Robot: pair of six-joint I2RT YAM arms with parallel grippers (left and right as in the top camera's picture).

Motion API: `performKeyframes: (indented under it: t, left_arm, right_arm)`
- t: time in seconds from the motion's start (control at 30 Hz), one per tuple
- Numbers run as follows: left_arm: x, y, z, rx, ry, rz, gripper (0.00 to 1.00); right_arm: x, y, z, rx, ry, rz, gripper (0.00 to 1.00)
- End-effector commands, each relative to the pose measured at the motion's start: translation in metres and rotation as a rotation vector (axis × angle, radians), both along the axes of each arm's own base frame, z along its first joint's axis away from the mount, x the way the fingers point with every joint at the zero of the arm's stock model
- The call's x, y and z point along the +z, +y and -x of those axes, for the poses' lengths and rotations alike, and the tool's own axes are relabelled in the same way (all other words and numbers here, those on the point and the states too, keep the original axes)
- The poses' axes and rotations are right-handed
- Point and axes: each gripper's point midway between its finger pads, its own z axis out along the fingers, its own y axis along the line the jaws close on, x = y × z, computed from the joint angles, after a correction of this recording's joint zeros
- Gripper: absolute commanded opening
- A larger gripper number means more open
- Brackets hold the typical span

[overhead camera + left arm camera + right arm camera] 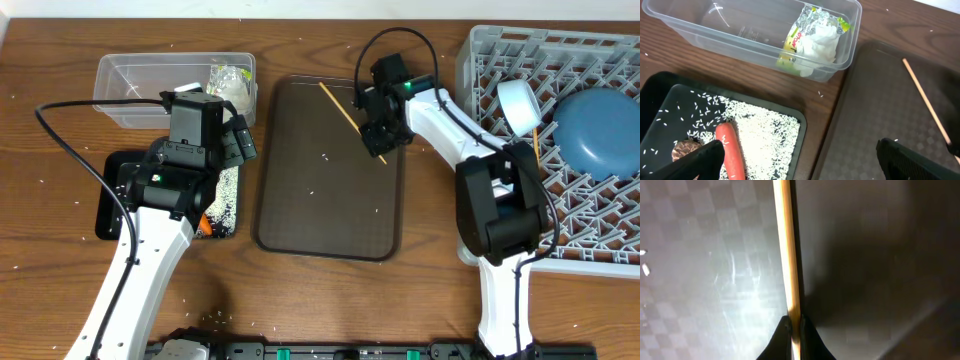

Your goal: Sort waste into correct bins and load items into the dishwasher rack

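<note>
- My right gripper (794, 330) is pressed shut, pinching the thin wooden chopstick (787, 255). The stick lies diagonally on the flat brown plastic serving tray (330, 220). From overhead, the grip looks closer to one end of the stick than to its middle.
- Held off-centre like that, I expect the long free end to droop or swivel between the fingertips as I lift. A thin stick could also roll out of so narrow a pinch.
- The fingertips sit right at the tray surface, so dragging rather than lifting could scrape or shove the tray.
- On the way to the large grey plastic lattice dishwasher rack (590, 240), the trailing end may catch the raised wall. The stick might also slip through the open grid. The large dark blue bowl (597, 130) already takes up room there.
- My left gripper (236, 145) is spread wide and holds nothing. It hangs above the shallow black rectangular tray (660, 95), which holds the orange carrot (730, 150) and loose white rice (765, 135). If I move both arms at once, they could meet over the serving tray.
</note>
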Motion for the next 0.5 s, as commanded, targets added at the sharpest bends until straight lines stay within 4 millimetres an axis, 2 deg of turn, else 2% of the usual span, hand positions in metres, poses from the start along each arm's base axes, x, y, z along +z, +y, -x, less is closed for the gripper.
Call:
performKeyframes:
  t: [0.0, 0.23, 0.47]
  left_arm:
    - [0.004, 0.003, -0.003, 0.019, -0.011, -0.002, 0.98]
    - [0.004, 0.003, -0.003, 0.019, -0.011, -0.001, 0.98]
    - [0.004, 0.003, -0.003, 0.019, -0.011, -0.002, 0.98]
  right_arm:
    - [0.056, -0.001, -0.007, -0.032, -0.105, -0.036, 0.01]
    - [0.126, -0.008, -0.008, -0.077, -0.227, -0.091, 0.01]
    - [0.169, -0.033, -0.005, -0.135, -0.287, -0.112, 0.01]
